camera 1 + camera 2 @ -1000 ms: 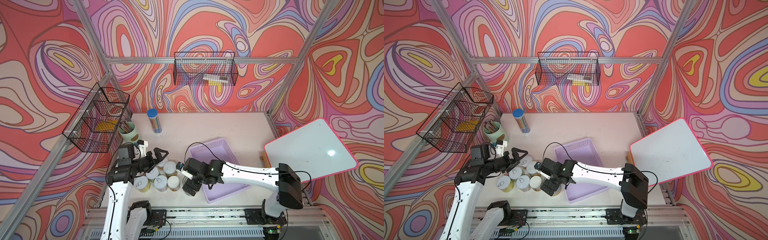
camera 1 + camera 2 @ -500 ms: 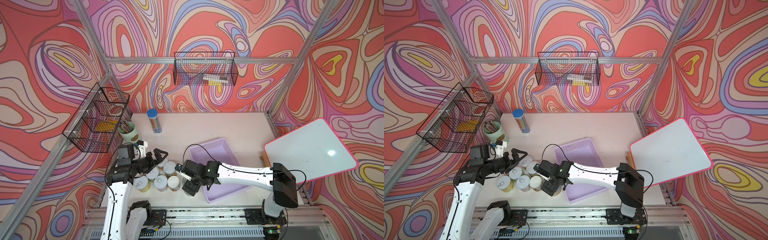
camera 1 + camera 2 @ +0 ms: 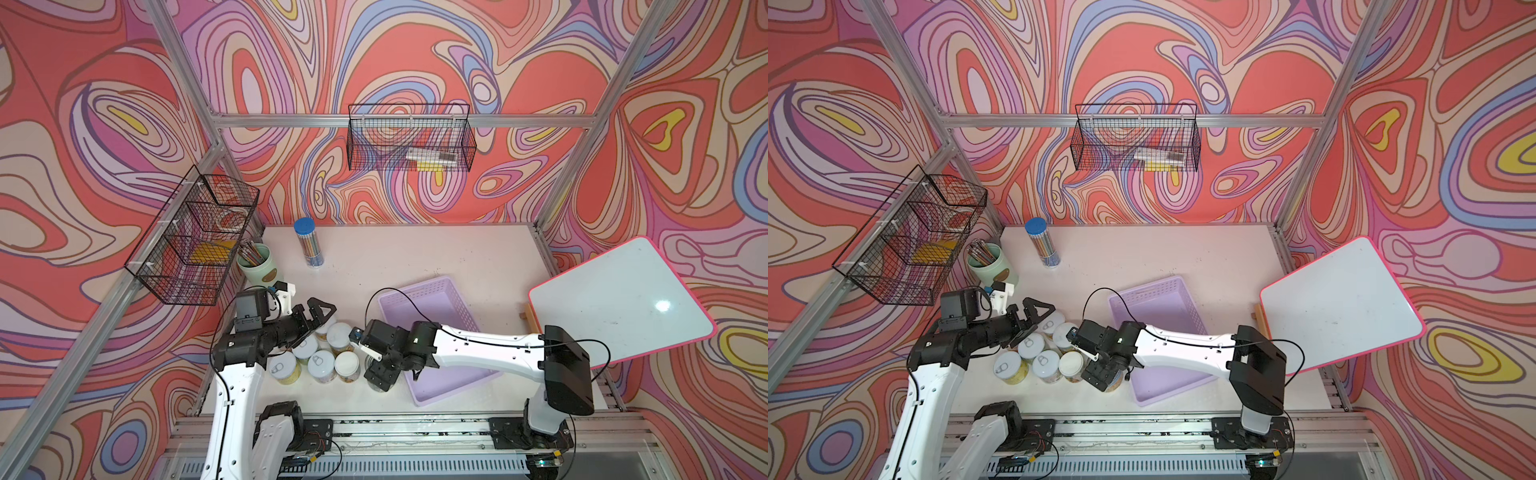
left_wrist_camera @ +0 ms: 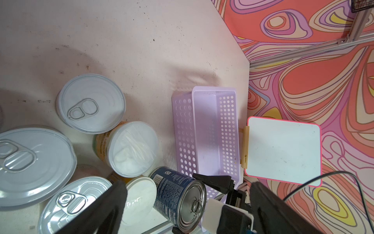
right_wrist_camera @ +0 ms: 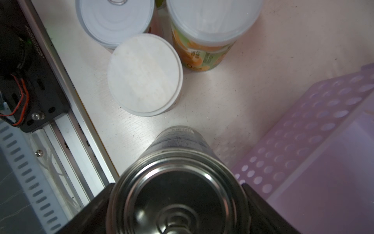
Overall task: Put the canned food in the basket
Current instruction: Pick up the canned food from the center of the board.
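In both top views the right hand [image 3: 380, 375] reaches past the near-left corner of the basket [image 3: 451, 380] and stands over the blue can [image 3: 1115, 385], which sits just beside that corner, mostly hidden under the fingers; the small cans [image 3: 323, 365] crowd upright on the surface [image 3: 415, 249] to its left; the left hand [image 3: 319, 314] hovers over their far edge, jaws spread wide, holding nothing; nothing shows in the basket. In the left wrist view the blue can [image 4: 178, 197] looks tilted, its pull-tab top turned toward the camera, and one black finger of the right hand lies against its side near the top; whether its base is off the surface I cannot tell. In the right wrist view the blue can [image 5: 178, 182] fills the gap and both fingers press on its wall just under the top rim, so the right hand reads as clamped on it; the basket [image 5: 323, 162] is close alongside. The can is probably a stiff steel tin that a firm squeeze will not dent; if full it should be heavy for its size; the label looks smooth and the round wall gives only narrow contact, so it may slip or swing; opposite sides of the wall, just below the rim bead, seem the best hold, since the bead can act as a stop.
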You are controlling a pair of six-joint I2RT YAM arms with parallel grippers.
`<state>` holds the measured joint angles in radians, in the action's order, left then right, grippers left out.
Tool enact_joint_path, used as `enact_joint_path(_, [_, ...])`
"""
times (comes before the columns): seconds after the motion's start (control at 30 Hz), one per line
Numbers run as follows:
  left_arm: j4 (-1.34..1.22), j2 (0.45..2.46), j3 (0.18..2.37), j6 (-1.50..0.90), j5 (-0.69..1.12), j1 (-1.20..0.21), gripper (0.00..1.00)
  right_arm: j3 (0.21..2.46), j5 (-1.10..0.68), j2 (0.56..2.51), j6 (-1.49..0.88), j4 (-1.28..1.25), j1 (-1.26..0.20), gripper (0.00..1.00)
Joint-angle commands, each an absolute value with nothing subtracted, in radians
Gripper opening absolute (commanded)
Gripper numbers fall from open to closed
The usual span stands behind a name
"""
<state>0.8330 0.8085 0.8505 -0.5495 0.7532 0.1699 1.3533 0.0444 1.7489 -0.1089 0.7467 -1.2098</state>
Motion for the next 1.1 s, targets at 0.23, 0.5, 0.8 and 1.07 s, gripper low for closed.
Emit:
enact_joint_path(0.23, [0.792, 0.833, 0.923, -0.541, 0.772, 0.174, 0.99, 1.471, 0.120, 1.665, -0.164, 0.724, -1.218, 0.60])
enact_joint_path(0.5, [0.753, 0.843, 0.948, -0.565, 0.753, 0.116, 0.99, 1.520, 0.150, 1.611, -0.167, 0.743, -1.216, 0.58])
enact_joint_path(0.8, [0.686, 0.895, 0.968, -0.579, 0.677, -0.024, 0.99, 1.558, 0.196, 1.552, -0.170, 0.762, -1.183, 0.57])
enact_joint_path(1.07, [0.645, 0.931, 0.985, -0.579, 0.645, -0.085, 0.99, 1.560, 0.226, 1.484, -0.186, 0.808, -1.115, 0.56])
